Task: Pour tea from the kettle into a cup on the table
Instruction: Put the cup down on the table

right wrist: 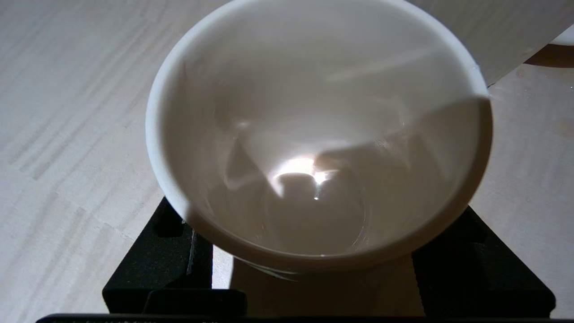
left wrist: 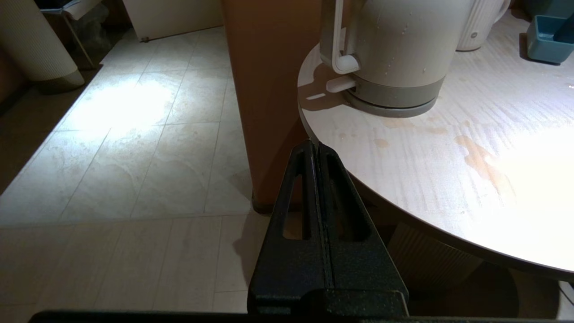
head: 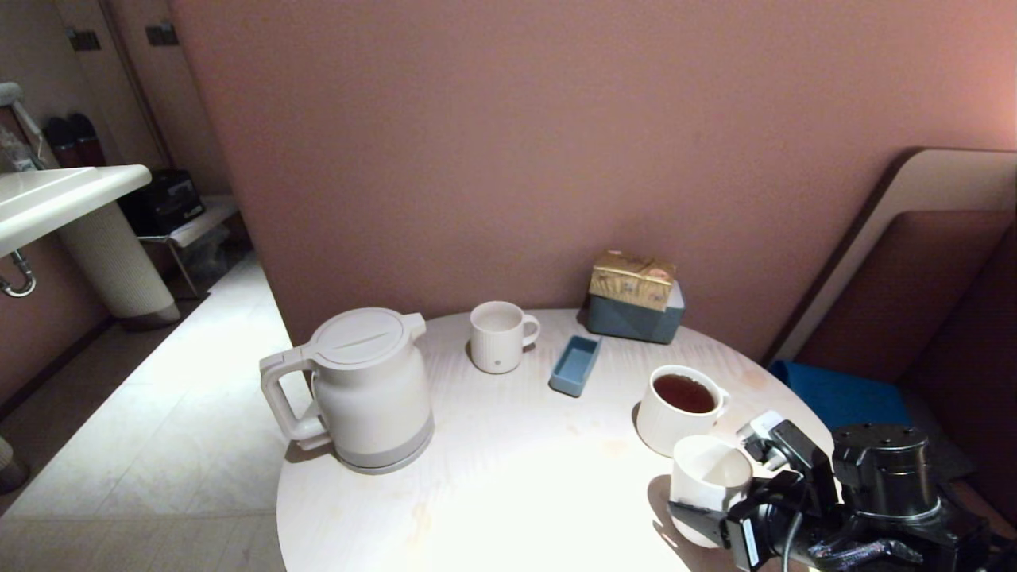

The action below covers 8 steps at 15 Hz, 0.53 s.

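Two grippers show. Off the table [head: 493,492] edge on the kettle's handle side, the left gripper [left wrist: 317,146] hangs with its black fingers pressed flat together, holding nothing. The cream-white kettle [head: 361,389] stands upright on the table near that rim. To the kettle's right stand a ribbed white mug [head: 497,336], a small blue tray [head: 575,365] and a wider white mug [head: 678,407] full of reddish-brown tea [head: 684,392]. Farthest right of the kettle, the right gripper [right wrist: 314,264] stands wide, a finger on either side of the plain white cup [head: 707,485]; whether they press its wall I cannot tell.
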{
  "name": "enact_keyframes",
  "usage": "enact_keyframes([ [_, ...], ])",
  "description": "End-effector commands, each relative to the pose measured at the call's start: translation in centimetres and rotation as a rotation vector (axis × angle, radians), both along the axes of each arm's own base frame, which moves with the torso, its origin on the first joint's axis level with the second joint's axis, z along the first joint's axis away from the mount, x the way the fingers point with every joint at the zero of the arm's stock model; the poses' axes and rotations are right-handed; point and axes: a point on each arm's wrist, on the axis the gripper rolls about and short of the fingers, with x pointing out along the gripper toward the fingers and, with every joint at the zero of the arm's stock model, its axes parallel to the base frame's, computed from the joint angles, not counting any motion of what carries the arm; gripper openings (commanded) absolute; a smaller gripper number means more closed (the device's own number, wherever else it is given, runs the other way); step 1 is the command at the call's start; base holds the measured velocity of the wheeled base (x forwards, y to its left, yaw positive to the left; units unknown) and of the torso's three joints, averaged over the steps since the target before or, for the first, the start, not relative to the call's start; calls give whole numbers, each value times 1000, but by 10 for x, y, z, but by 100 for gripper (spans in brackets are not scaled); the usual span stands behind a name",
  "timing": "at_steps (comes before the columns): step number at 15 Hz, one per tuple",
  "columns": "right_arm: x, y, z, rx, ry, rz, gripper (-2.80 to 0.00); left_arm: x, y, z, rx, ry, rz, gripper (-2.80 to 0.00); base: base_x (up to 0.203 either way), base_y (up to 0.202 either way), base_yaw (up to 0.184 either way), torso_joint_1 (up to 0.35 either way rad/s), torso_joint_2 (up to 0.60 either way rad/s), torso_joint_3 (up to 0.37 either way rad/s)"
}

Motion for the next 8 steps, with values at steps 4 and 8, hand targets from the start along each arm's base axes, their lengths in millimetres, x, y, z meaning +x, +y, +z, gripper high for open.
enact_keyframes([
  [4,6,2,-7,-5,15,-1,-280,0,0,0,0,1,0,-280,0,0,0,0,0,0],
  [8,14,4,-19,-5,-26,-15,-280,0,0,0,0,1,0,-280,0,0,0,0,0,0],
])
